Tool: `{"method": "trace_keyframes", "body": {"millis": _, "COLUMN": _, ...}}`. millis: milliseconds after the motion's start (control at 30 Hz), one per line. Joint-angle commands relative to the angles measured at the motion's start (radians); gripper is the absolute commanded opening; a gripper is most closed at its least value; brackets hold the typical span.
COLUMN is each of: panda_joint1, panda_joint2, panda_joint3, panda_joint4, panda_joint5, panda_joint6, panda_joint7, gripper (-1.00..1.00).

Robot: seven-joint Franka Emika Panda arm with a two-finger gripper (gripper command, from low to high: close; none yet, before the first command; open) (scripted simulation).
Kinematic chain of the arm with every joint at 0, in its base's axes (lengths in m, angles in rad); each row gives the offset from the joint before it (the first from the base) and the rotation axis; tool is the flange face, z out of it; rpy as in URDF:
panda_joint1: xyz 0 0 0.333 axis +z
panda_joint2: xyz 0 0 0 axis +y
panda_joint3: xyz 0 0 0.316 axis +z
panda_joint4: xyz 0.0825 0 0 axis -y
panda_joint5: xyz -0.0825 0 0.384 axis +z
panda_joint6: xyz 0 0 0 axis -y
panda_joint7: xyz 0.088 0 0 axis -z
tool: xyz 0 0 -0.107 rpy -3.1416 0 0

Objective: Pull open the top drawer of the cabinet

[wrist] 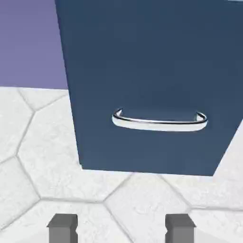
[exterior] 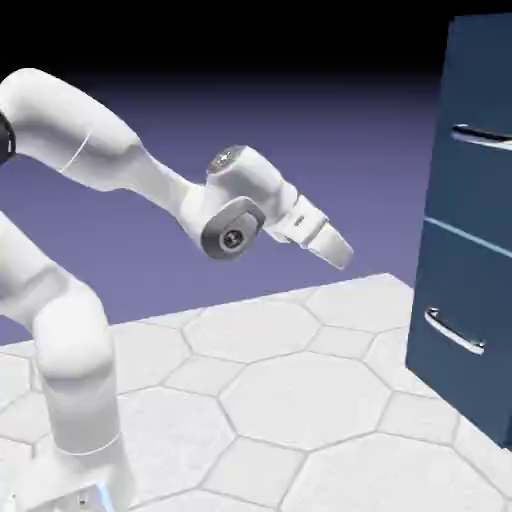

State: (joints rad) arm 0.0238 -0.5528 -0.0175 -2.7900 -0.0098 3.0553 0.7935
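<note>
The tall dark navy cabinet (exterior: pixel 475 260) stands at the exterior view's right edge. Its top drawer (exterior: pixel 470 185) carries a slim silver handle (exterior: pixel 482 137) and sits flush with the cabinet. My gripper (exterior: pixel 338 250) hangs in the air well to the left of the cabinet, lower than that handle and pointing down toward the cabinet. In the hand view my gripper (wrist: pixel 121 228) is open: two grey fingertips (wrist: pixel 62 228) stand apart with only floor between them. Ahead there I see the lower drawer front (wrist: pixel 152 71) and its silver bar handle (wrist: pixel 159 122).
The lower drawer's handle (exterior: pixel 455 332) sticks out from the cabinet front below the seam. The cabinet rests on a white floor of hexagonal tiles (exterior: pixel 300 400). My white arm (exterior: pixel 110 150) arches in from the left.
</note>
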Motion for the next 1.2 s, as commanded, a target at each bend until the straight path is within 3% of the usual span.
{"method": "trace_keyframes", "body": {"millis": 0, "panda_joint1": 0.01, "panda_joint2": 0.014, "panda_joint3": -0.014, "panda_joint4": 0.017, "panda_joint5": -0.008, "panda_joint6": 0.015, "panda_joint7": 0.044, "gripper": 0.0}}
{"method": "trace_keyframes", "body": {"millis": 1167, "panda_joint1": 0.352, "panda_joint2": 0.512, "panda_joint3": -0.521, "panda_joint4": 0.599, "panda_joint5": -0.292, "panda_joint6": 0.548, "panda_joint7": 1.566, "gripper": 0.0}}
